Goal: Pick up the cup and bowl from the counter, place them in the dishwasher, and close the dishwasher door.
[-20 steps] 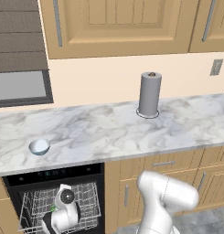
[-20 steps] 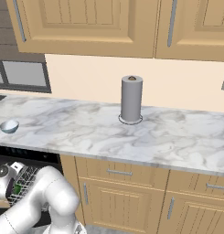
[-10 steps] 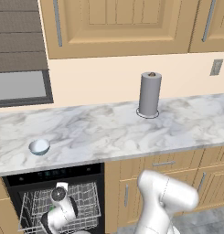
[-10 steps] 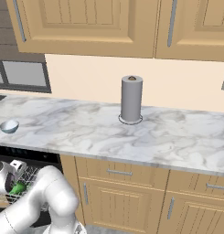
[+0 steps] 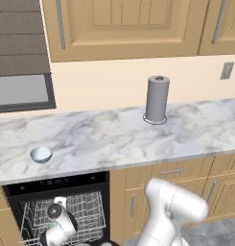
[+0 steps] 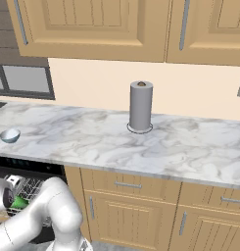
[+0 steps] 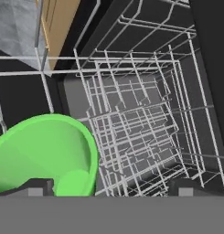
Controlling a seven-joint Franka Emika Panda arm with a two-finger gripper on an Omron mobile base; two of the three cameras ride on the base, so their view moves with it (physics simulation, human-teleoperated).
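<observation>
Risk of tipping the small bright green plastic cup, seemingly set in the white wire rack of the black dishwasher, if the wide-open, empty two-finger gripper clips its rim while lifting away.

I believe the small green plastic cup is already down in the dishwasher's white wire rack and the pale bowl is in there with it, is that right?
Not quite: the small round pale bowl is not in the rack; it sits on the white marble counter, as the left base view shows. The small green plastic cup is indeed down in the dishwasher's white wire rack.
</observation>
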